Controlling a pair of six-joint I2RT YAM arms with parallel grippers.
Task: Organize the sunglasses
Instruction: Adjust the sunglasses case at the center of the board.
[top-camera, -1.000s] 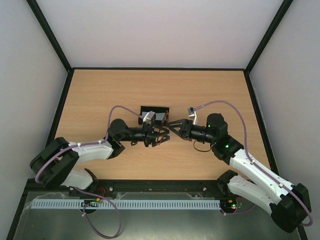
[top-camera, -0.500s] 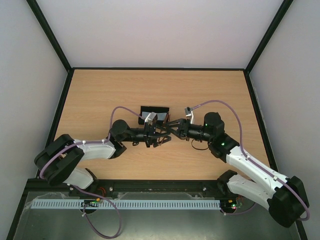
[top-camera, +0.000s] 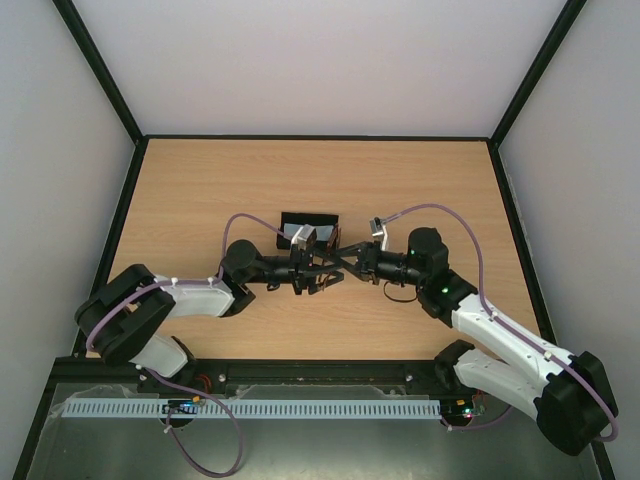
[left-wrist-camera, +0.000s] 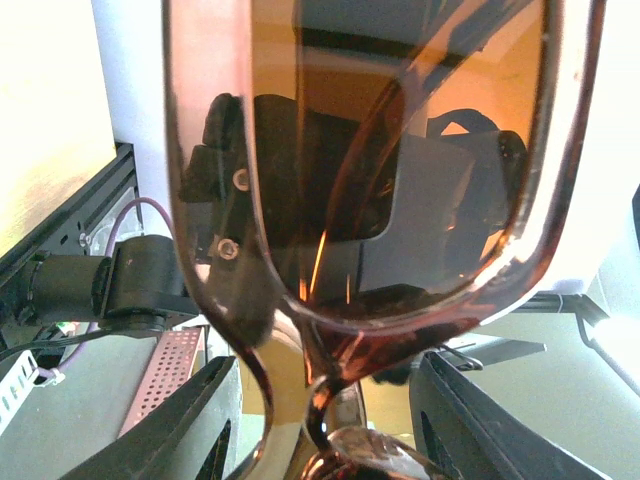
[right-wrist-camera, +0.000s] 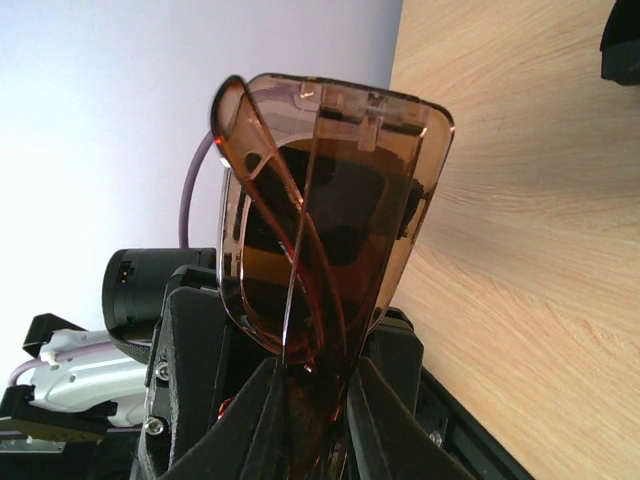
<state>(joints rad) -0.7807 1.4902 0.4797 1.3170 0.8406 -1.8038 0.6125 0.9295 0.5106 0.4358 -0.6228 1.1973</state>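
The sunglasses (right-wrist-camera: 320, 230), amber-lensed in a thin reddish-brown frame, are held up off the table (top-camera: 200, 190) near its middle, between the two grippers that meet there. In the right wrist view they stand on end, one slim temple arm curving across the lens. The right gripper (right-wrist-camera: 312, 375) has its fingers drawn in against both sides of the frame's lower end, gripping it. The left gripper (left-wrist-camera: 330, 358) clasps the glasses from the opposite side. Its jaws sit partly apart around the frame, and one lens fills nearly all of its wrist camera's view. Just beyond the glasses, on the far side, a black case (top-camera: 320, 219) lies on the wood. The left arm (top-camera: 190, 295) and right arm (top-camera: 500, 335) reach inward from the near edge, each trailing a purple cable.
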